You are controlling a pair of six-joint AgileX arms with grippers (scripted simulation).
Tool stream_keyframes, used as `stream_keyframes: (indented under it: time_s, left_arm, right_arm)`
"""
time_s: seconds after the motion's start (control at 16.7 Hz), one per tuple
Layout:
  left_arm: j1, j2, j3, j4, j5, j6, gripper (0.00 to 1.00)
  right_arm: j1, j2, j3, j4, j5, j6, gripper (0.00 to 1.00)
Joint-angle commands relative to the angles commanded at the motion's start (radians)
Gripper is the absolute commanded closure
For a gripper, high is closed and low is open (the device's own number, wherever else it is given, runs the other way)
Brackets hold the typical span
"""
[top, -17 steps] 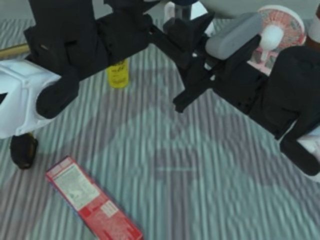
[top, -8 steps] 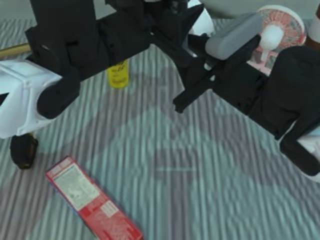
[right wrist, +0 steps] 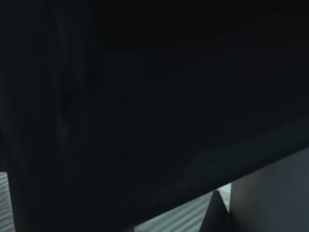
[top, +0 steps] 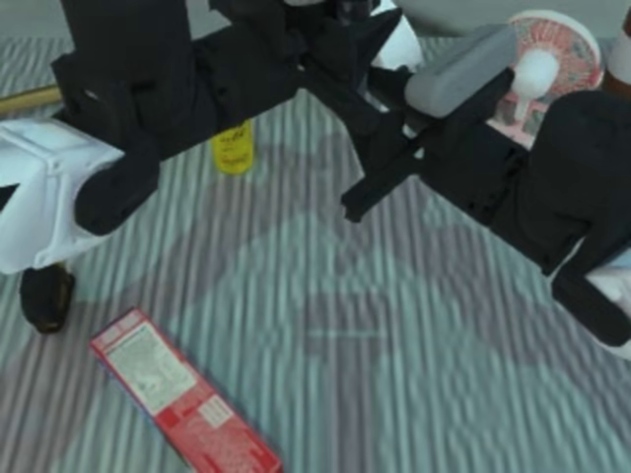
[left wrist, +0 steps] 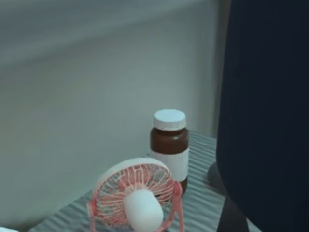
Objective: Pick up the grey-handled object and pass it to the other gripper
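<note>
Handover point mostly hidden, top view's top centre.
Left gripper (top: 345, 34) and right gripper (top: 380, 148) overlap there in one black mass; can't tell either pincer's state. Only a pale sliver of the grey-handled object (top: 399, 41) shows, held above the table between them; its head can't be made out. Right wrist view is dark. Versus 1 s ago, the left gripper covers more of that pale handle; the right arm is unchanged.

Fan (top: 552, 54) and jar (top: 619, 61) far right; bottle (top: 233, 146) left of centre; box (top: 182, 394) near left.
</note>
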Motion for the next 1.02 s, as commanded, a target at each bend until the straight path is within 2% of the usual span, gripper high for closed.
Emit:
stream_keyframes:
  time_s: [0.12,0.9,1.02]
  left_arm:
    - [0.0,0.0,0.0,0.0,0.0,0.0,1.0]
    - [0.0,0.0,0.0,0.0,0.0,0.0,1.0]
    - [0.0,0.0,0.0,0.0,0.0,0.0,1.0]
  right_arm:
    - [0.0,0.0,0.0,0.0,0.0,0.0,1.0]
    - [0.0,0.0,0.0,0.0,0.0,0.0,0.02]
    - [0.0,0.0,0.0,0.0,0.0,0.0,0.0]
